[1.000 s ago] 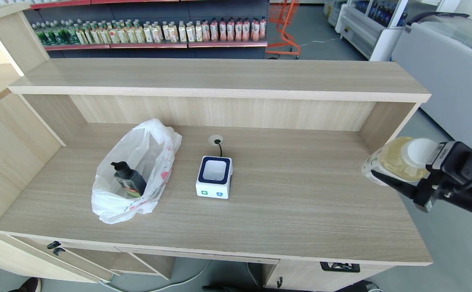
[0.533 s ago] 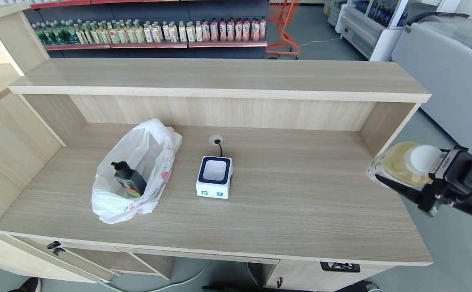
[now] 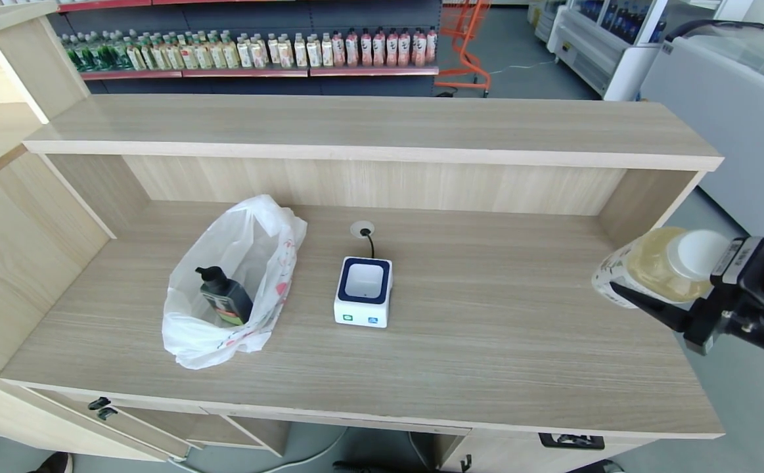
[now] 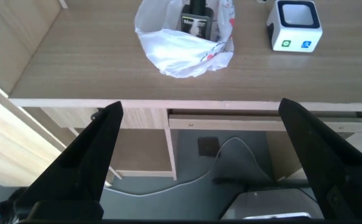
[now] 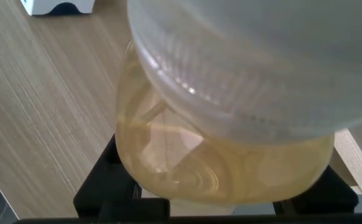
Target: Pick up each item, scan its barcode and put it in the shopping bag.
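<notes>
My right gripper [image 3: 651, 289] is shut on a clear bottle of pale yellow liquid [image 3: 651, 266] with a white cap, held in the air over the counter's right end; up close the bottle [image 5: 224, 149] shows its cap toward the camera. A white and blue barcode scanner [image 3: 364, 290] sits mid-counter, also seen as the scanner [image 4: 294, 25]. Left of it lies an open white shopping bag [image 3: 237, 263] with a dark pump bottle [image 3: 224, 299] inside. My left gripper [image 4: 199, 162] hangs open just beyond the counter's front edge, in front of the bag [image 4: 184, 37].
The wooden counter [image 3: 487, 341] has a raised back shelf and side walls. A cable hole [image 3: 362, 229] lies behind the scanner. Drink shelves and freezers stand in the shop beyond.
The head camera has shifted, moving the whole scene slightly right. The right gripper with the bottle has drifted a little at the counter's end.
</notes>
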Tool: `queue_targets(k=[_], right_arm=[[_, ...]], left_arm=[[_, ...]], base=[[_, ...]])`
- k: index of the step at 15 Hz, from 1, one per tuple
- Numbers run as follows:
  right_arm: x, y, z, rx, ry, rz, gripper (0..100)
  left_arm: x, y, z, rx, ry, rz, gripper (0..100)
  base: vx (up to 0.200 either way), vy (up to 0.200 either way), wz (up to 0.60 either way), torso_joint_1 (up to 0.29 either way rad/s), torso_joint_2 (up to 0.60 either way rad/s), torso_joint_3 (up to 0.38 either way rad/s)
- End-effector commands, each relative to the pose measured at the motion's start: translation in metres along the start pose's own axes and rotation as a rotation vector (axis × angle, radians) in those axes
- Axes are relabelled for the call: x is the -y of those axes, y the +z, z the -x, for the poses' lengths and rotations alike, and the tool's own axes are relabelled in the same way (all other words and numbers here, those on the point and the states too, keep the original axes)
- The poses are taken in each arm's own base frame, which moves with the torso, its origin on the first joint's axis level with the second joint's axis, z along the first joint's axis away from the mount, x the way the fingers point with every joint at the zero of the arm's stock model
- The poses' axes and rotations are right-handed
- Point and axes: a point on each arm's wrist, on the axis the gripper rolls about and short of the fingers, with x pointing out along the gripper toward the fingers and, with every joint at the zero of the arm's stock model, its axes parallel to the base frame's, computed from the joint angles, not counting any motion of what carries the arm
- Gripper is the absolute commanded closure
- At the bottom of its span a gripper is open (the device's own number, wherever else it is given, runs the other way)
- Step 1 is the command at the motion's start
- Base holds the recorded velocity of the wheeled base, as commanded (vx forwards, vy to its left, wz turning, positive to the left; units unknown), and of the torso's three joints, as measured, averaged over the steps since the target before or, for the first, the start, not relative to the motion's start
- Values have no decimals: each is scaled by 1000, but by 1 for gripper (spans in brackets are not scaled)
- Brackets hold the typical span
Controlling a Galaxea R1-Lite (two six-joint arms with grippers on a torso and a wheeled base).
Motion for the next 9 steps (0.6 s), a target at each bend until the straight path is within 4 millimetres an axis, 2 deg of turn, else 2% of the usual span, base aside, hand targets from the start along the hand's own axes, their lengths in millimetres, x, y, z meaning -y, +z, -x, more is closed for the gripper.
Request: queue_targets(k=[1,9], right_arm=[[0,-1,0,-2,2,-5,100],[-4,-12,-14,-35,39,-68,100]], left_arm=[[0,0,0,-2,0,0,0],[0,-1,0,-2,0,-1,0]], base=[[0,200,0,-2,17,-2],[0,200,0,2,3,2]])
